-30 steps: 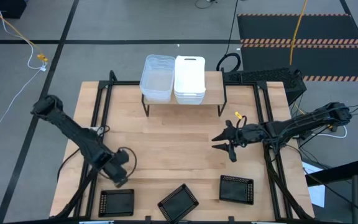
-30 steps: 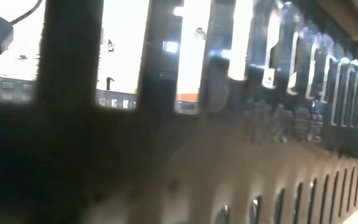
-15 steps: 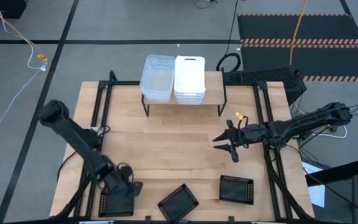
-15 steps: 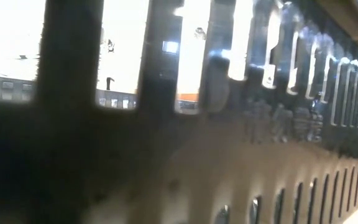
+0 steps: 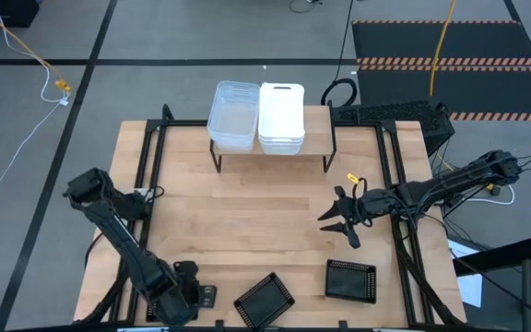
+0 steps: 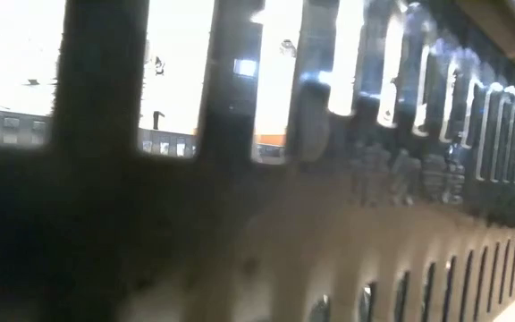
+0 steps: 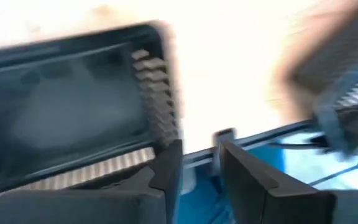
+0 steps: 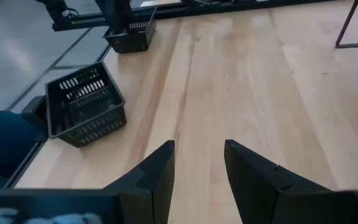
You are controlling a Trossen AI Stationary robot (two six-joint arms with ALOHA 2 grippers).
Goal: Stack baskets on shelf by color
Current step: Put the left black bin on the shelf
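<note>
At the desk's near left corner, a black basket is being hovered over by the left pincer, its fingers parted beside the rim; the right pincer is being held spread farther off, mid-desk, the shelf lying beyond.

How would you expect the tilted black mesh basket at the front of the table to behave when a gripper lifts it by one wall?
The black mesh basket looks thin-walled and empty, so probably light. Its perforated sides may flex slightly under a pinch. Held by one wall, it would likely hang tilted.
</note>
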